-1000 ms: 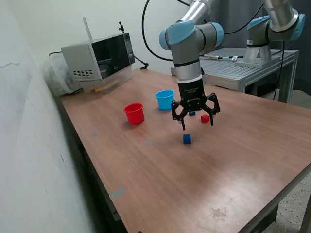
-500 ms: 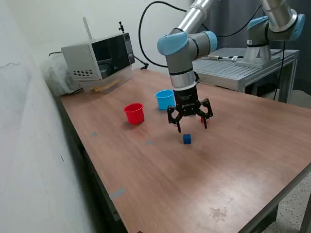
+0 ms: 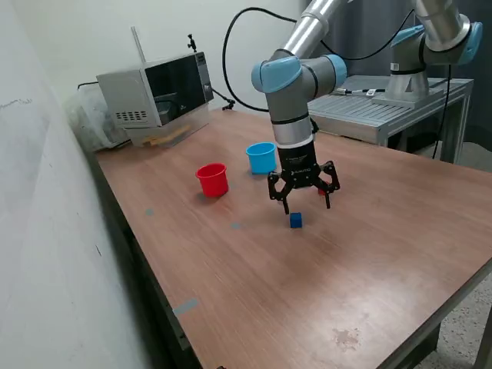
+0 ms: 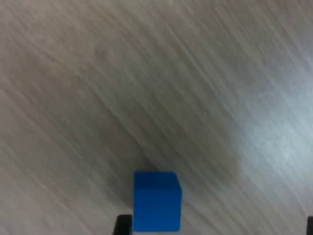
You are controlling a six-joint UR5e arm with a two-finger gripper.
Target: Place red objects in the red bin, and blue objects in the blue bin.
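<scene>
A small dark blue cube (image 3: 296, 221) lies on the wooden table. My gripper (image 3: 307, 205) hangs open and empty just above and behind it, fingers spread and pointing down. In the wrist view the same blue cube (image 4: 157, 200) sits near the picture's edge, next to one dark fingertip (image 4: 122, 226). The red cup (image 3: 212, 179) and the light blue cup (image 3: 261, 157) stand upright, side by side, on the exterior view's left of the gripper. The other cubes are hidden behind the gripper, or nearly so.
A microwave (image 3: 157, 92) stands at the table's far corner by the wall. A second robot arm (image 3: 430, 38) is mounted on a metal table (image 3: 384, 108) behind. The table's front edge (image 3: 430, 330) runs at the exterior view's lower right.
The gripper, still open, has come down closer to the table near the blue cube and now covers the red cube and second blue cube behind it. The cups and cubes have not moved.
</scene>
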